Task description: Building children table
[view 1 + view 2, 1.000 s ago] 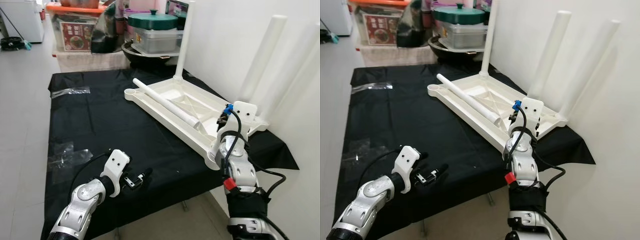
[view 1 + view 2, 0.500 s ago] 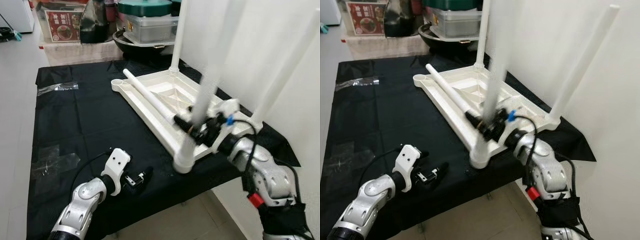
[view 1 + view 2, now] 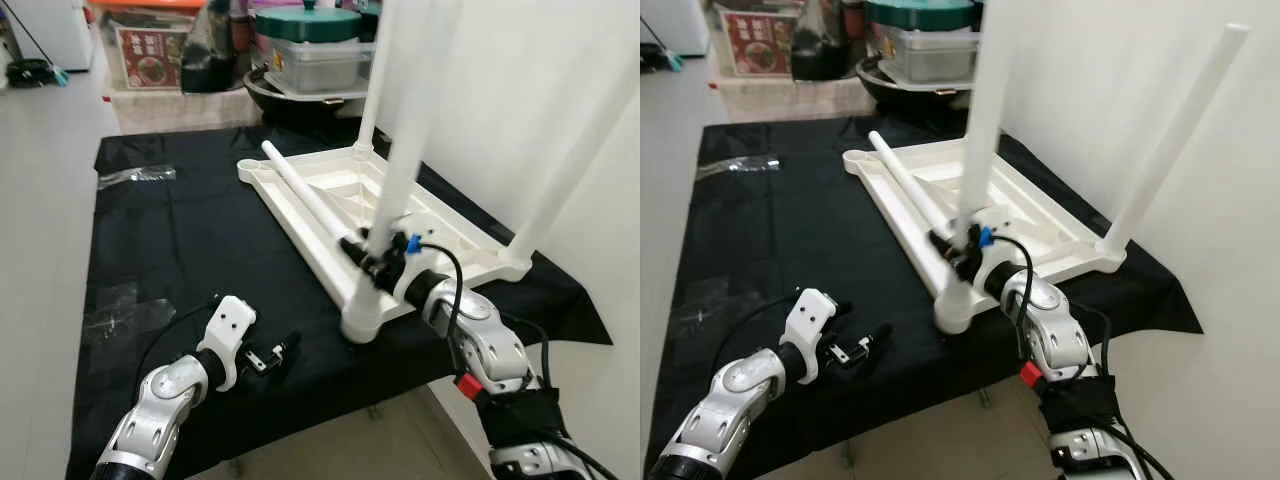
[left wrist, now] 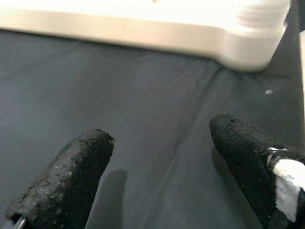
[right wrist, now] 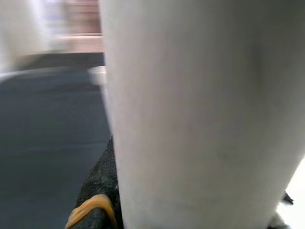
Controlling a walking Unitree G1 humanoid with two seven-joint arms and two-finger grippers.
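The white table top point(image 3: 455, 240) lies upside down on a black cloth. White legs stand upright at its far corner point(image 3: 370, 90) and its right corner point(image 3: 575, 150). A third leg point(image 3: 405, 130) stands in the near corner socket, and my right gripper point(image 3: 372, 258) is shut on its lower end. In the right wrist view that leg point(image 5: 190, 114) sits against a black finger point(image 5: 100, 191). A loose leg point(image 3: 305, 190) lies along the top's left rim. My left gripper point(image 3: 280, 352) hovers open over the cloth, left of the near corner point(image 4: 238, 38).
Strips of clear tape lie on the cloth's left side. A green-lidded pot point(image 3: 305, 25) and boxes stand behind the table. A white wall point(image 3: 520, 80) runs close along the right. Tiled floor lies to the left and front.
My right gripper has swung from the top's right side around the leg that already stood in the near corner. The left arm has barely moved. The camera has shifted.
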